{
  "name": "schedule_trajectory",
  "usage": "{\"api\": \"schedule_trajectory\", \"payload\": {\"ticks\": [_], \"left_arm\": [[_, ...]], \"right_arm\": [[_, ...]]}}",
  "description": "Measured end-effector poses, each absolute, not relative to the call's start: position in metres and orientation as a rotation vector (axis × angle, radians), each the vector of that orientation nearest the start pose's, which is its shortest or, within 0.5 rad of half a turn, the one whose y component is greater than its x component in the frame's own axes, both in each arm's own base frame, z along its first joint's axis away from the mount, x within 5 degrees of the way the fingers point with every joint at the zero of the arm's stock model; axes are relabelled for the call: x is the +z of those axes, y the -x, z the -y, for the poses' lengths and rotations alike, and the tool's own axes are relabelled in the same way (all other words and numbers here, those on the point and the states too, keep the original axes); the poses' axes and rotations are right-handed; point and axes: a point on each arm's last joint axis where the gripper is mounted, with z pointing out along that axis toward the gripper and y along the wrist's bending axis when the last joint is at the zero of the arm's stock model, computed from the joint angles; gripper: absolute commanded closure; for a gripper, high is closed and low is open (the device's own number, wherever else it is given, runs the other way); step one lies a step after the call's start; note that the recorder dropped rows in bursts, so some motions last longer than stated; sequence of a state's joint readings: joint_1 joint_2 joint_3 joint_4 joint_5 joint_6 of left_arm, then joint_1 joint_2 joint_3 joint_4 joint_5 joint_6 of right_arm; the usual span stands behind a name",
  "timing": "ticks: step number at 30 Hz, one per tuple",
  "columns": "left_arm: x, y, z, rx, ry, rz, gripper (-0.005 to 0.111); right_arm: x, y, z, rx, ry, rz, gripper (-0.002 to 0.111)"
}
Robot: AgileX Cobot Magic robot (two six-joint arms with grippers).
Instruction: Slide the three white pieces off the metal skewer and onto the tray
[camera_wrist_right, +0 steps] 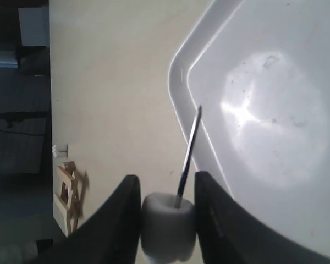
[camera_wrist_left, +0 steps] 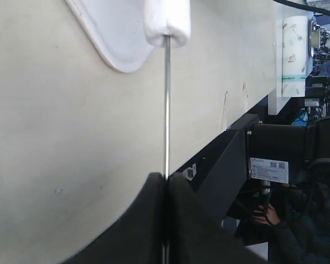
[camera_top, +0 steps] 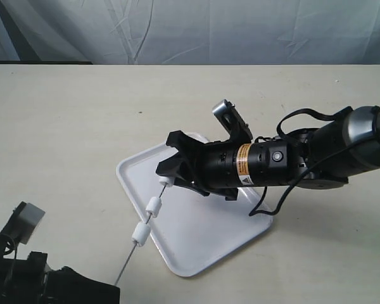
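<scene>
Steadiness matters most in this step, which I judge to be stripping the first piece (camera_wrist_right: 168, 225) off the free tip of the skewer (camera_top: 128, 261). The right gripper (camera_wrist_right: 166, 184) is clenched on that piece, a finger pressed against each side. The pointed tip of the skewer pokes out just beyond the fingers, above the edge of the tray (camera_wrist_right: 179, 104). The left gripper (camera_wrist_left: 166, 180) is clamped tight on the other end of the skewer. Bare rod runs away from its fingertips to the third piece (camera_wrist_left: 166, 22), which sits well out from it, near the tray's edge. The second piece (camera_top: 154, 206) sits on the rod between the other two, closer to the right gripper. To do the step well, the pull should run straight along the rod, away from the left gripper, so that the thin metal neither bends nor twists out of the left grasp. The squeeze should be only firm enough to drag the soft piece, not crush it against the rod. The left gripper ought to hold its end fixed. The right should let go only once the piece is clear of the tip and over the tray's floor, not over the bare surface (camera_top: 63, 126) beside the rim. With all three pieces on the rod, the task seems barely begun.
</scene>
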State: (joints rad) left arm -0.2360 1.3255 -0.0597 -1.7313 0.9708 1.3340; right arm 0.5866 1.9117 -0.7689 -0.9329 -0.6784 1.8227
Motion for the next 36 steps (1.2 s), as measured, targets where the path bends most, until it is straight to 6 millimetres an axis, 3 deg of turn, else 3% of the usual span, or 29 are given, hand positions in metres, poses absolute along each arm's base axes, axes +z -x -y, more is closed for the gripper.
{"api": "schedule_trajectory", "payload": {"ticks": [3, 7, 17, 24, 29, 36], "left_arm": [[0.141, -0.096, 0.1, -1.516, -0.053, -2.542, 0.107], [0.143, -0.095, 0.101, -1.542, -0.049, -2.536, 0.107], [0.142, -0.092, 0.1, -1.573, -0.014, -2.529, 0.107], [0.144, -0.079, 0.101, -1.701, -0.005, -2.51, 0.107], [0.144, -0.075, 0.102, -1.736, -0.006, -2.541, 0.107], [0.138, -0.079, 0.099, -1.624, 0.029, -2.576, 0.107]], "right_arm": [[0.123, -0.256, -0.225, 1.383, -0.203, -2.491, 0.078], [0.123, -0.256, -0.225, 1.381, -0.207, -2.492, 0.092], [0.126, -0.261, -0.227, 1.338, -0.185, -2.485, 0.091], [0.136, -0.291, -0.228, 1.05, -0.193, -2.477, 0.091], [0.129, -0.294, -0.218, 0.839, -0.147, -2.523, 0.091], [0.132, -0.29, -0.225, 0.927, -0.02, -2.509, 0.091]]}}
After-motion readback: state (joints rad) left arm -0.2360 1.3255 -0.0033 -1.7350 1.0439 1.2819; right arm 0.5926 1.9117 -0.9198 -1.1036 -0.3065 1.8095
